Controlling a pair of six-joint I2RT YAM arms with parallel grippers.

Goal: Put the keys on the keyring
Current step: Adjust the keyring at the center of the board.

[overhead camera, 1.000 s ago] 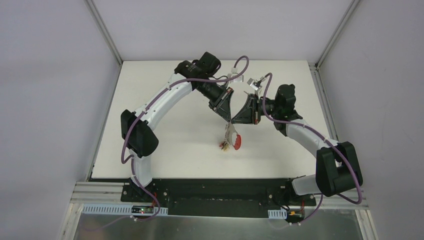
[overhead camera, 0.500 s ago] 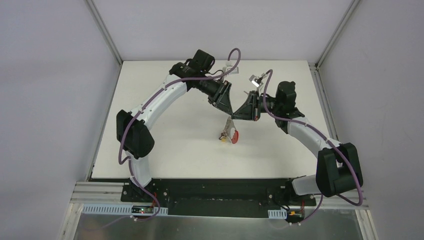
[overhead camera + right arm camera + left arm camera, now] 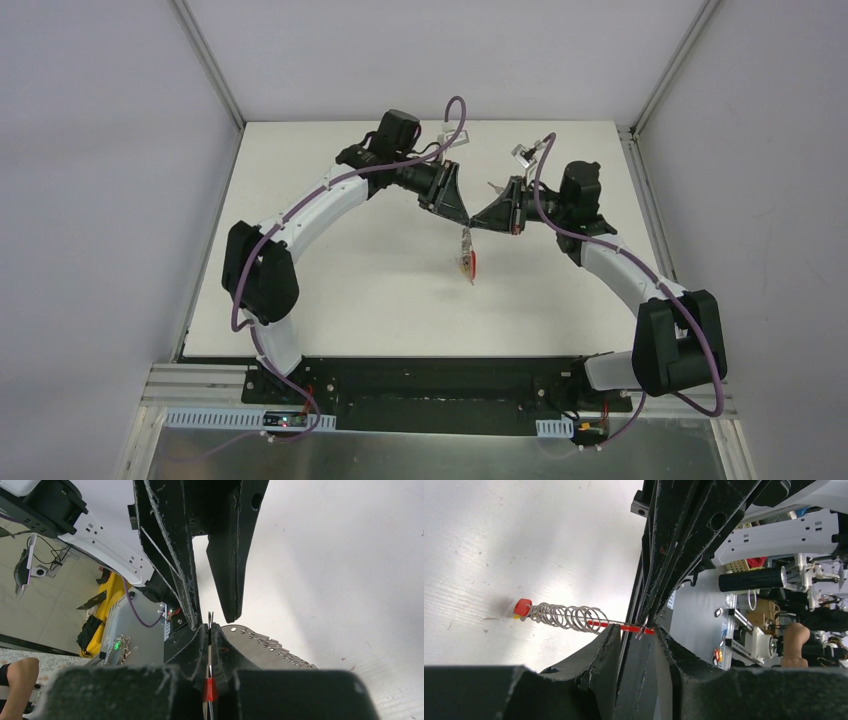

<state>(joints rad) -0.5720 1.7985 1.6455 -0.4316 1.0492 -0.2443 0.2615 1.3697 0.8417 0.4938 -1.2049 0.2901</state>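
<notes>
Black left end effector (image 3: 461, 214) sits with jaws apart beside the oval red-and-grey keyring (image 3: 469, 262). It dangles above the white counter (image 3: 330, 280), pinched in the black right end effector (image 3: 210, 630). Looks light and swingy, so I'd grab the stiff red half.

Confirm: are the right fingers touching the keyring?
Touching. In the right wrist view the right gripper has its fingers shut on the keyring, whose thin metal part is pinched between them with no gap on either side.
</notes>
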